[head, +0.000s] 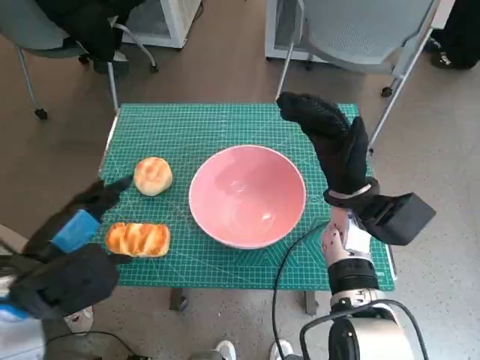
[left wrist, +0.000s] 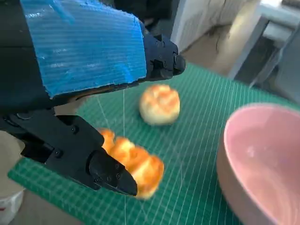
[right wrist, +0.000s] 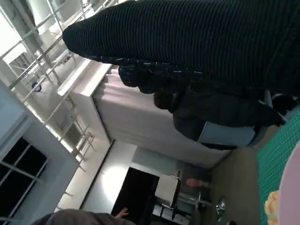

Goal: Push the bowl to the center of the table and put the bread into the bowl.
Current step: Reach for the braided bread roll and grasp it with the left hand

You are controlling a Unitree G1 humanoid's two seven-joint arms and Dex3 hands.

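while my left hand (head: 75, 225) hovers empty, fingers apart, by the long bread (head: 138, 239) (right hand (head: 330, 139) likewise holding nothing), a hasty grab could shove it off the table (head: 225, 120).

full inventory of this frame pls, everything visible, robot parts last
bowl: 1, pink, empty, about mid-mat
round bun: 1, golden, left of the bowl
long loaf: 1, golden-orange, near-left of the mat
cutting mat: 1, green, covers the tabletop
chairs: 2, grey, beyond the table
left hand: black, blue tape, holds nothing, fingers apart beside the breads
right hand: black glove, raised right of the bowl, holds nothing
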